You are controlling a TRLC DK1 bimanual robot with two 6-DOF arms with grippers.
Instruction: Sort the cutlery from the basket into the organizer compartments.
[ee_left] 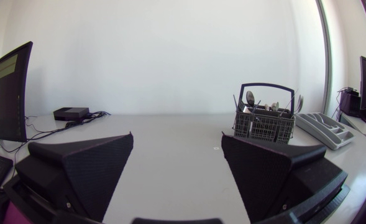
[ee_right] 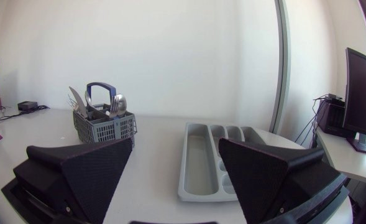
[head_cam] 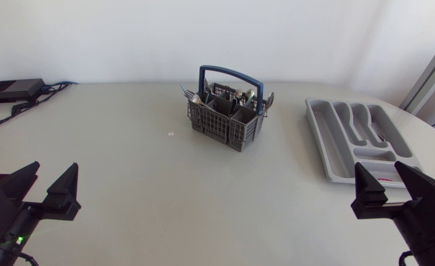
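A grey cutlery basket (head_cam: 227,117) with a blue handle stands at the middle back of the table, holding several pieces of cutlery upright. The grey organizer tray (head_cam: 335,151) lies at the right, with something red in its front compartment and something thin in a long one. My left gripper (head_cam: 49,186) rests open at the front left corner, far from the basket (ee_left: 265,121). My right gripper (head_cam: 394,185) stands open at the front right, just in front of the organizer (ee_right: 198,162). In the right wrist view the basket (ee_right: 104,122) is ahead, beyond one finger. Neither gripper holds anything.
A black box (head_cam: 14,90) with cables sits at the table's back left corner. A small mark (head_cam: 171,134) lies on the table left of the basket. The organizer (ee_left: 322,127) shows to the right of the basket in the left wrist view.
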